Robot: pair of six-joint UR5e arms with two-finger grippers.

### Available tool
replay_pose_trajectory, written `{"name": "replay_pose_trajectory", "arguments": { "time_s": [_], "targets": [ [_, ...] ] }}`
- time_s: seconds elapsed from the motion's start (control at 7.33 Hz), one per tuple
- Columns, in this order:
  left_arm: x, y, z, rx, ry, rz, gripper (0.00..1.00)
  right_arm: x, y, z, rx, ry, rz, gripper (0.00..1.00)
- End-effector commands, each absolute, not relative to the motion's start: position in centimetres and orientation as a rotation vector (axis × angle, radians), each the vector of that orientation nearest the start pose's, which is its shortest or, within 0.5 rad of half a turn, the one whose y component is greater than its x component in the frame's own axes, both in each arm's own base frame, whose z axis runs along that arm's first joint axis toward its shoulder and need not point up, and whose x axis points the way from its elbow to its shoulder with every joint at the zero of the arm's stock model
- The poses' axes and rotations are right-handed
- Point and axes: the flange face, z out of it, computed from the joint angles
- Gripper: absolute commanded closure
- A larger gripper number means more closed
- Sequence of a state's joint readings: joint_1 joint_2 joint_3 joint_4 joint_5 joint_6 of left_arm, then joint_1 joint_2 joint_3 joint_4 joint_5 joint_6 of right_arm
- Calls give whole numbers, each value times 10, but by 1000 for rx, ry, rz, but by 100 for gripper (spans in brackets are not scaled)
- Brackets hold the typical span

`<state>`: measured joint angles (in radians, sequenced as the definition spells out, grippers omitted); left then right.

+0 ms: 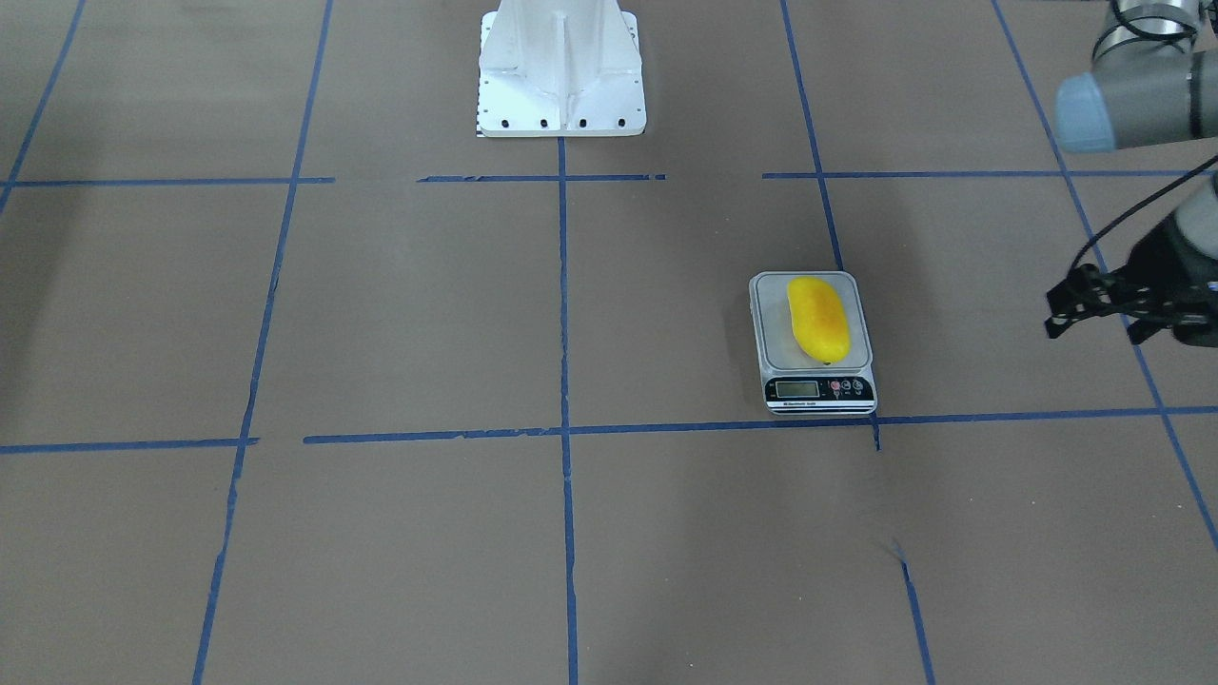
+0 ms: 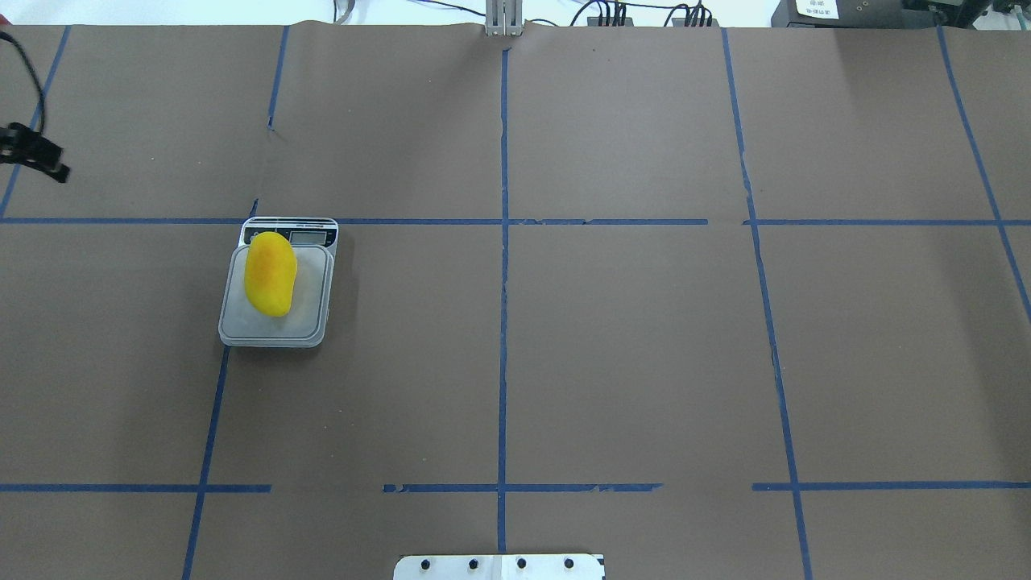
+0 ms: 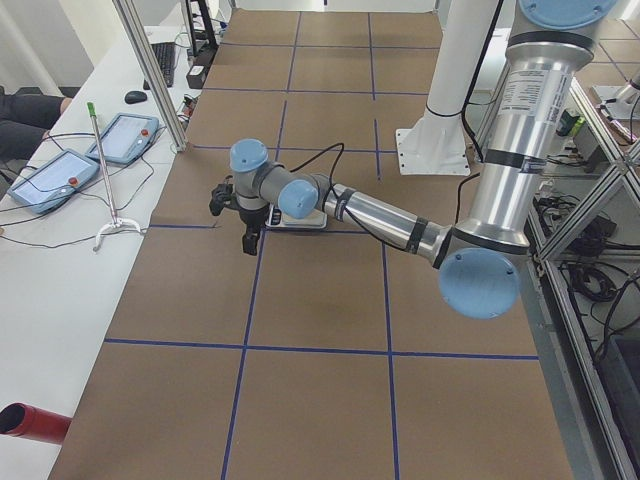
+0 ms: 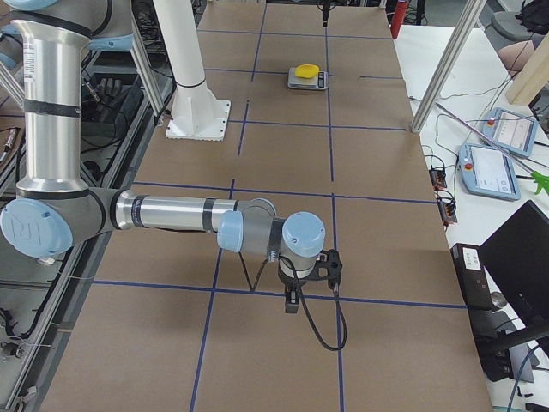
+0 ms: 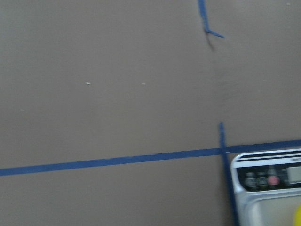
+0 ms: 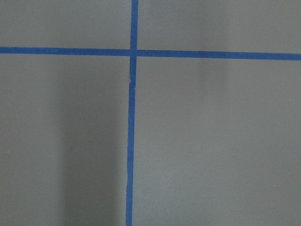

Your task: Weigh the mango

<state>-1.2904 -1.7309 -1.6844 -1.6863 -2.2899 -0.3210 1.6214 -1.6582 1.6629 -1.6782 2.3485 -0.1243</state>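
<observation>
The yellow mango (image 1: 818, 319) with an orange blush lies on the platform of the small silver digital scale (image 1: 818, 388), left of centre in the overhead view, mango (image 2: 270, 274) on scale (image 2: 310, 302). My left gripper (image 1: 1054, 312) hangs empty and open above the table, well off to the scale's side, at the overhead view's left edge (image 2: 36, 153). The left wrist view shows the scale's corner (image 5: 265, 181) and a yellow sliver of the mango (image 5: 298, 215). My right gripper (image 4: 292, 302) shows only in the exterior right view, far from the scale; I cannot tell its state.
The table is covered in brown paper with a grid of blue tape lines (image 2: 503, 242). The robot's white base (image 1: 561, 71) stands at the table's middle edge. Tablets and cables (image 3: 95, 150) lie on the side bench across the table from the arms.
</observation>
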Motion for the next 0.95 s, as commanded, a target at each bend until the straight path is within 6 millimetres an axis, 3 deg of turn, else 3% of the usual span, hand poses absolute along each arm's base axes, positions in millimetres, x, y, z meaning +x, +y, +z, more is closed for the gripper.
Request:
{"name": "replay_pose_trajectory", "arguments": {
  "time_s": [0.0,0.14,0.41,0.82],
  "targets": [
    [-35,-547,604,153,816,125,0,86,-443,665,-29,-783,-30,0],
    [-55,-540,614,153,810,105,0,86,-443,665,-29,-783,-30,0],
    [-59,-500,605,183,786,107,0,86,-443,665,-29,-783,-30,0],
    [-60,-493,614,198,765,111,0,86,-442,666,-31,-783,-29,0]
  ]
}}
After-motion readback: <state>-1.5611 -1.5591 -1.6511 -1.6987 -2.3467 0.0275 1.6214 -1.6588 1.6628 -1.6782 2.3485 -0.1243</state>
